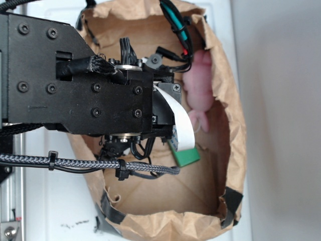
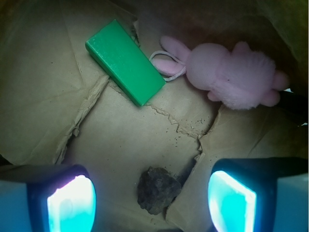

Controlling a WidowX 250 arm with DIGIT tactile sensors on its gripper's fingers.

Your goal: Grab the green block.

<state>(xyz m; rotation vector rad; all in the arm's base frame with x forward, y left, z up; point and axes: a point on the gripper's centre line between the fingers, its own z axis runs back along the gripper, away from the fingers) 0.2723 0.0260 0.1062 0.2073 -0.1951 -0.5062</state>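
Inside the crumpled brown paper bag point(image 2: 43, 121), the flat, smooth, bright green rectangular block point(image 2: 125, 61) lies on the creased paper floor, angled diagonally, toward the upper left of the wrist view. One of its short ends sits just beside the white string loop point(image 2: 166, 65) of the soft pink plush rabbit point(image 2: 231, 75), which lies stretched along the upper right. The gripper point(image 2: 152, 200) hangs above the bag floor with its two glowing fingers point(image 2: 71, 205) spread wide and nothing between them; directly in the gap below lies a dark, lumpy rock-like piece point(image 2: 157, 190), not the block. In the exterior view the black arm point(image 1: 75, 80) fills most of the bag's opening, and only a corner of the block shows under it. The chief risk, as I judge it, is descending from here: the jaws would shut on the rock instead of the block, since the block lies well away from the gripper's centre. A second risk is the block's diagonal lie; without turning the wrist to span its narrow width, the fingers may land on its top or push it aside. The plush toy's string, so close to the block's end, could also get snagged, and the bag's walls leave the arm little room.
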